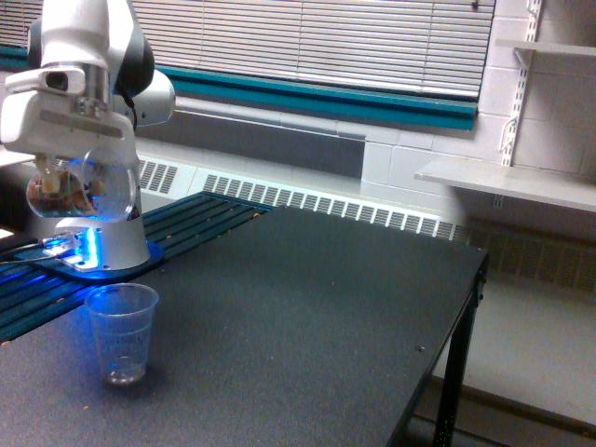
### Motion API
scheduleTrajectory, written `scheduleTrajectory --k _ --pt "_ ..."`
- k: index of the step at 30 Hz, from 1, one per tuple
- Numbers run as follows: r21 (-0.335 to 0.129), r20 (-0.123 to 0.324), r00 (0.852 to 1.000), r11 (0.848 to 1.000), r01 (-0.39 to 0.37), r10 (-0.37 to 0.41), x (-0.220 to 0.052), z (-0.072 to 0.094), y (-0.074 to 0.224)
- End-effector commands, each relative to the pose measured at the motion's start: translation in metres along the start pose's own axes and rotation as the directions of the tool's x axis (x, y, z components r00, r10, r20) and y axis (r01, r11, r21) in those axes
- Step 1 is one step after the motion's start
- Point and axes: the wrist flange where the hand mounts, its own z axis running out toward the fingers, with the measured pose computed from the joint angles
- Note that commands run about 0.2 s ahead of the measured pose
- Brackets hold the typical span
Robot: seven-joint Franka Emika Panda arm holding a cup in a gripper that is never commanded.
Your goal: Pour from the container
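Exterior view only. The gripper point(74, 168) hangs under the white wrist housing at the 10 o'clock corner of the frame. It is clamped on the container point(82, 186), a clear round jar held off the table. The jar sits tipped over, its rounded body bulging toward 3 o'clock. Small brown pieces point(51, 194) show through the glass, gathered at its 9 o'clock side. The fingers themselves are mostly hidden behind glass and housing, so exact contact points cannot be made out.

At 6 o'clock from the jar, well below it, a clear plastic cup point(122, 332) stands upright on the dark table point(307, 307). Cup is tapered, with faint printed marks, tinted blue by the light from behind. Something pale lies at its bottom; cannot tell what. Cup and jar are apart, with open air between them.

The arm's white base point(104, 242) stands behind the cup, at about 12 o'clock from it, glowing blue low on its 9 o'clock side. It rests on a blue-lit plate on a slatted dark surface point(200, 219).

Background: closed blinds point(326, 37) across the top, a teal band point(326, 101) beneath them, a white radiator grille point(326, 207) along the wall. A white shelf point(507, 182) juts out at 3 o'clock.
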Motion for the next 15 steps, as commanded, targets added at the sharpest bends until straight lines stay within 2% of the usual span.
scheduleTrajectory --k 1,15 --pt "-0.021 0.020 1.000 1.000 -0.016 0.017 -0.010 0.010 0.005" --pt "-0.076 0.048 0.999 0.997 0.018 -0.014 -0.012 0.022 0.011"
